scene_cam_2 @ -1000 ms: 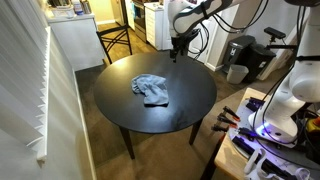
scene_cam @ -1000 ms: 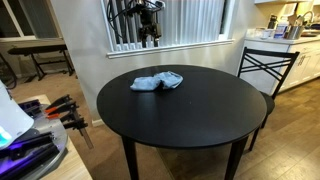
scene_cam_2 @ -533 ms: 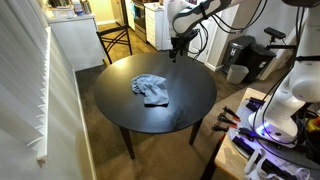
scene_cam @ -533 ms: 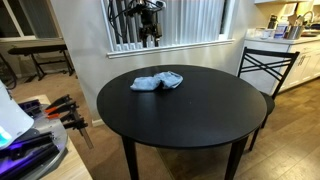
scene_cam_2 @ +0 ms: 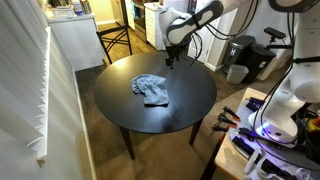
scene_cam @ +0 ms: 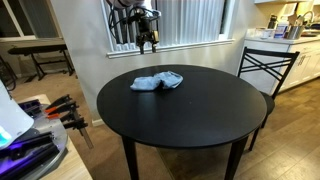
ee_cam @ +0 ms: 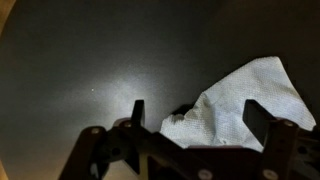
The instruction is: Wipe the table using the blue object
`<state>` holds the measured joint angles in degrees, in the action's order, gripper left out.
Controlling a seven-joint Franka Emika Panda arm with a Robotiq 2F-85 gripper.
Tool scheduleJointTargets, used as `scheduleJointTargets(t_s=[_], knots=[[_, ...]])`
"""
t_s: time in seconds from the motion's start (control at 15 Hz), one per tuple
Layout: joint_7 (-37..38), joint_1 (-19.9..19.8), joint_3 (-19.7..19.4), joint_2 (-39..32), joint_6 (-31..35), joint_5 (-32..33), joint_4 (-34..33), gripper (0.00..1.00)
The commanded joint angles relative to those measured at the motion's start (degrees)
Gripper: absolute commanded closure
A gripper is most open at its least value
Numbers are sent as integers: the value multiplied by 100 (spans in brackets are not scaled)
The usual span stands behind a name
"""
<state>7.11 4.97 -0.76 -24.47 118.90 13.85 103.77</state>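
Observation:
A crumpled blue cloth (scene_cam: pixel 157 82) lies on the round black table (scene_cam: pixel 190 115), toward its far side; it also shows in the other exterior view (scene_cam_2: pixel 150 88). In the wrist view the cloth (ee_cam: pixel 240 105) looks pale and lies below, between and beyond the two fingers (ee_cam: pixel 137 112). My gripper (scene_cam: pixel 148 40) hangs in the air above the table's far edge, apart from the cloth, and shows in the other exterior view (scene_cam_2: pixel 172 55) too. Its jaws stand wide open and hold nothing (ee_cam: pixel 196 112).
A black metal chair (scene_cam: pixel 266 65) stands by the table's right side. Window blinds (scene_cam: pixel 185 20) and a wall ledge lie behind the arm. Clamps and tools (scene_cam: pixel 62 110) sit on a stand at the left. A white counter (scene_cam_2: pixel 75 40) stands beyond the table.
My gripper has moved lower and a little toward the cloth; the arm is bent more. The cloth has not moved.

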Motion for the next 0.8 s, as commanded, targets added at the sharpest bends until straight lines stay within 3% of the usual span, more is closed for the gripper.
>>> scheduleJointTargets(t_s=[0.0,0.33,0.73], knots=[[183,357,7,-879,-464,343,-713,0],[-331,510,74,-1711,-867,327,-1464,0],[-1243,553,190,-2169,-1007,503,-2012,0]])
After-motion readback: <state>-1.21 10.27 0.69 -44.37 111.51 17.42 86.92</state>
